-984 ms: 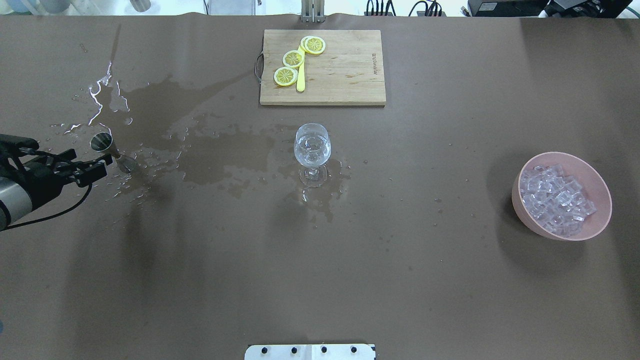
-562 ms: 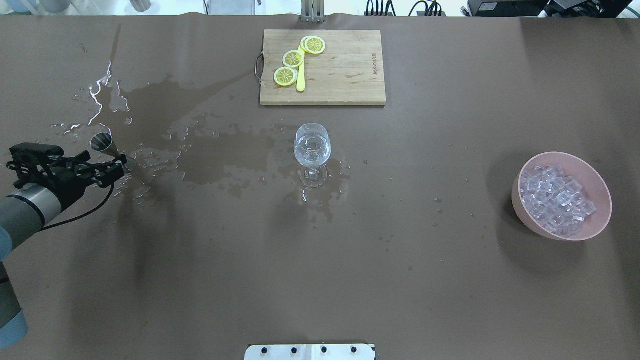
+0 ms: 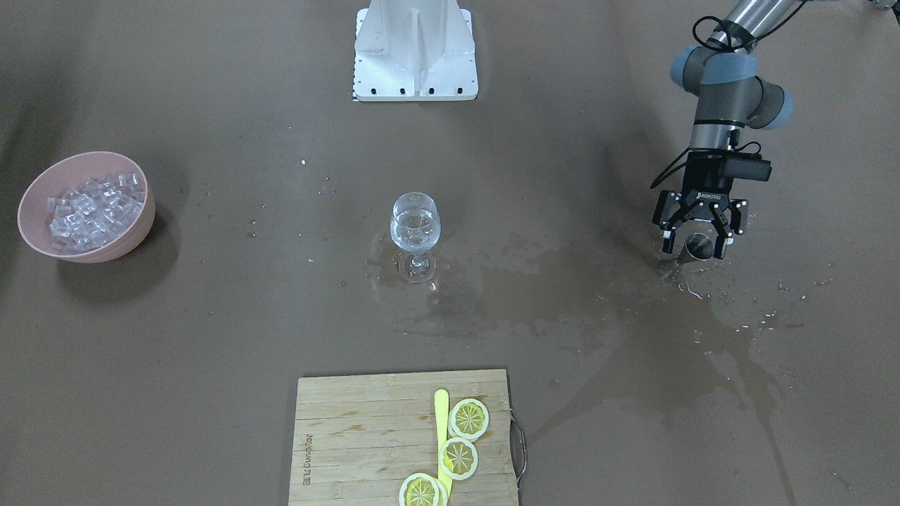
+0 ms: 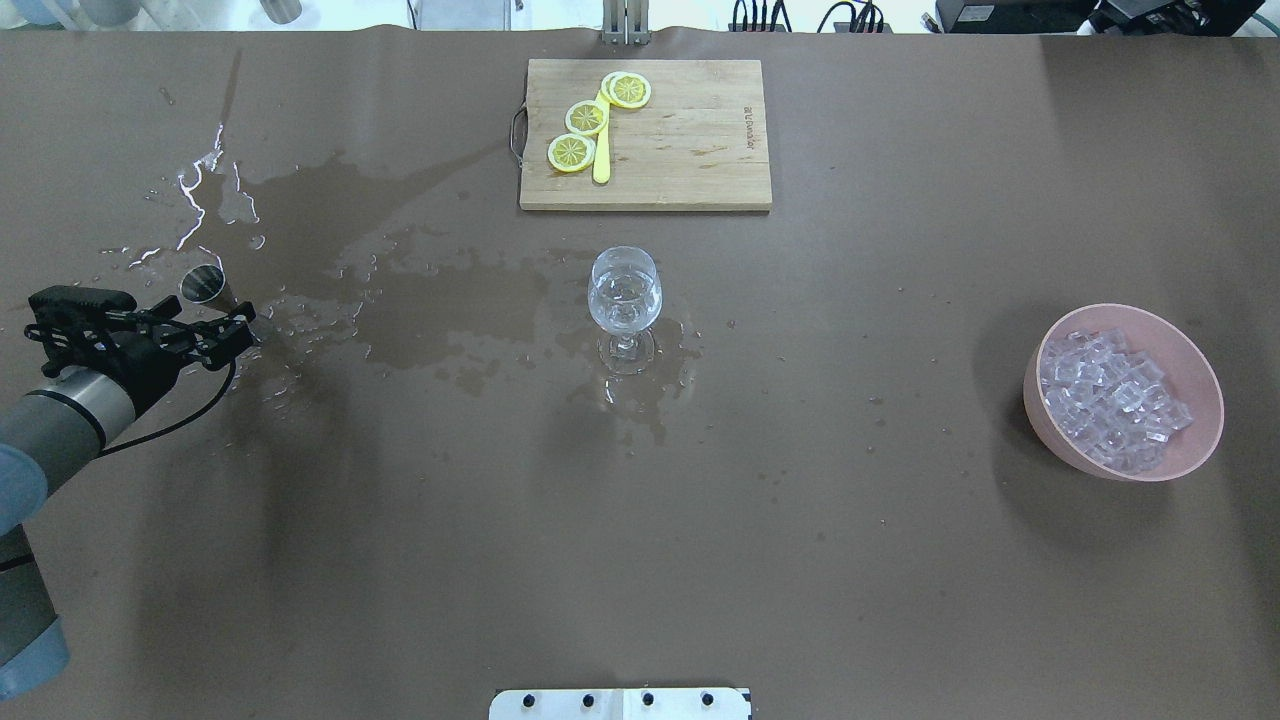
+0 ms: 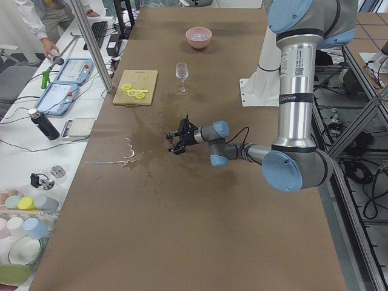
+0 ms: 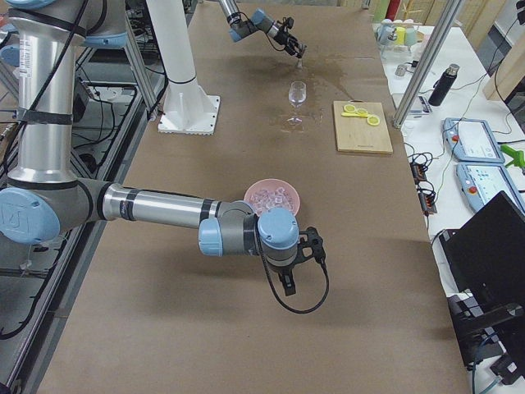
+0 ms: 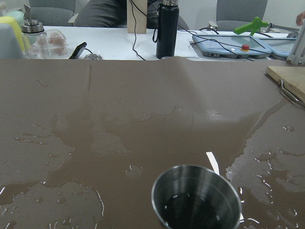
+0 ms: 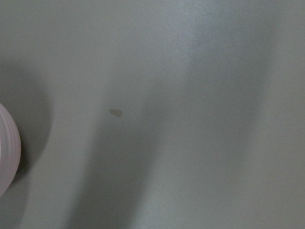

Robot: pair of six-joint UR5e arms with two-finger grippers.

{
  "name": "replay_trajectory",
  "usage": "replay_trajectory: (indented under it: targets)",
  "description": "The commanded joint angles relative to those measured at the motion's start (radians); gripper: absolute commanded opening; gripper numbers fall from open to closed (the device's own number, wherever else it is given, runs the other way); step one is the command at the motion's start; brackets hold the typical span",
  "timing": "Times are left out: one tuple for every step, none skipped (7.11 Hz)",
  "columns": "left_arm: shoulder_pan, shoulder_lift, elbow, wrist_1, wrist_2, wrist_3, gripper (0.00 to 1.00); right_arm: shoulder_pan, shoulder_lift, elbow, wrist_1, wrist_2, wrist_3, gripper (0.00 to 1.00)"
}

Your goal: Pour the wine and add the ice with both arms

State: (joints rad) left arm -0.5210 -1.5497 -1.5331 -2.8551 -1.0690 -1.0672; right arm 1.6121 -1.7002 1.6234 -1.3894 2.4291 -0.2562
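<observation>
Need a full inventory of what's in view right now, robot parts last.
glass: one, clear, table centre
wine: small amount, clear, in glass
cup: one, silver metal, robot's left side, in the wet area
spill: dark wet patch, from cup to glass
bowl: one, pink, robot's right side
ice: heap, clear, in bowl
board: one, wooden, beyond glass
lemon slices: three, yellow, on board
stick: one, yellow, on board by slices
base: one, white, robot's edge
left hand: black, open, at cup
right hand: black, near bowl, open
</observation>
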Motion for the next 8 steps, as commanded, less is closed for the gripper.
replay_trajectory:
  targets:
    - [0.001,-0.032,0.034,0.0,0.004,0.0,0.98,0.0,0.001,0.001,0.001,0.001,0.0,1.0]
    - [0.001,-0.035,0.042,0.0,0.004,0.0,0.97,-0.001,0.001,0.001,0.001,0.001,0.0,1.0]
    - [0.001,-0.035,0.048,0.0,0.004,0.001,0.94,-0.001,0.001,0.001,0.001,0.001,0.0,1.0]
    - [0.003,-0.039,0.047,0.0,0.004,0.001,0.83,-0.001,0.002,0.001,0.001,0.001,0.0,1.0]
    - [0.003,-0.041,0.048,0.0,0.003,0.001,0.81,-0.001,0.002,0.001,0.001,-0.001,0.0,1.0]
    - [0.003,-0.041,0.054,-0.001,0.003,0.001,0.76,-0.001,0.002,0.001,0.001,-0.001,-0.001,1.0]
    - [0.003,-0.041,0.054,-0.001,0.003,0.003,0.65,-0.001,0.002,0.001,0.001,-0.001,-0.002,1.0]
    - [0.003,-0.041,0.054,-0.004,0.001,0.003,0.45,-0.001,0.002,0.001,0.003,-0.001,-0.002,1.0]
